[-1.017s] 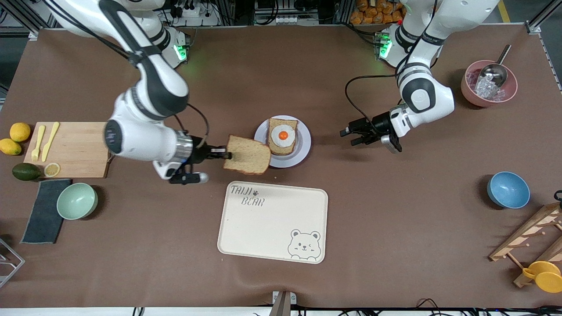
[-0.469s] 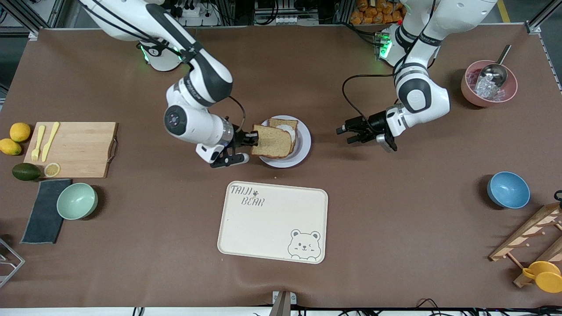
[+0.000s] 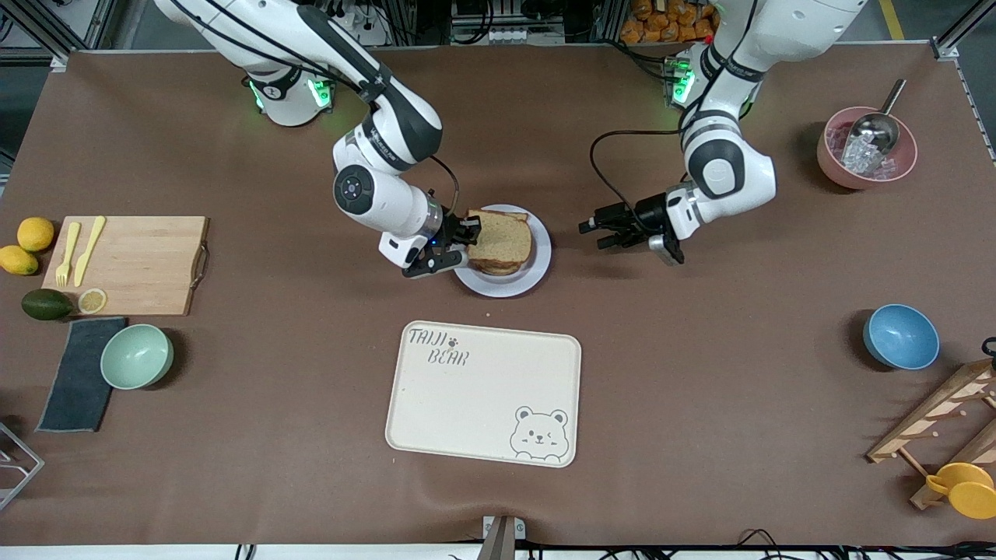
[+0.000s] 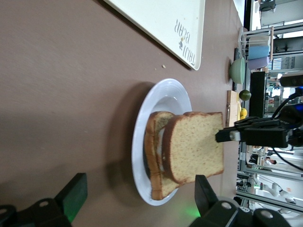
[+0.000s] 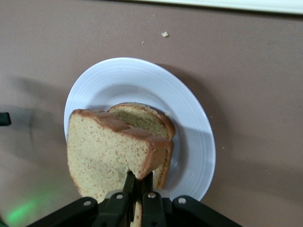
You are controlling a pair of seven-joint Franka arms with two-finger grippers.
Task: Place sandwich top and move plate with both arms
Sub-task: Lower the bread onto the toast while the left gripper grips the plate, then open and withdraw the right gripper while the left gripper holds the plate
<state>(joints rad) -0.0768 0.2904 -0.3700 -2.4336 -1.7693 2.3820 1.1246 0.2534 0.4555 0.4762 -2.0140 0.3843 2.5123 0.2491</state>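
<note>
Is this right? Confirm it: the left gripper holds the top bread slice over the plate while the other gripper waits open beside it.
No: the right gripper holds the top bread slice over the plate; the left gripper waits open beside it, per the front view.

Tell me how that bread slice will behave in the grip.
The bread slice, pinched at one edge by the right hand over the plate, stays flat, so it looks fairly stiff and light. Its crumb is probably soft and might dent or tear.

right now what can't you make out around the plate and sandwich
- Egg: only its white edge seen, in the left wrist view; the sandwich top held by the right claw covers the lower slice.
- Whether the top rests on the lower slice or hovers above it: unclear in every view.
- Plate rim toward the right arm: front view, hidden by the claw.
</note>
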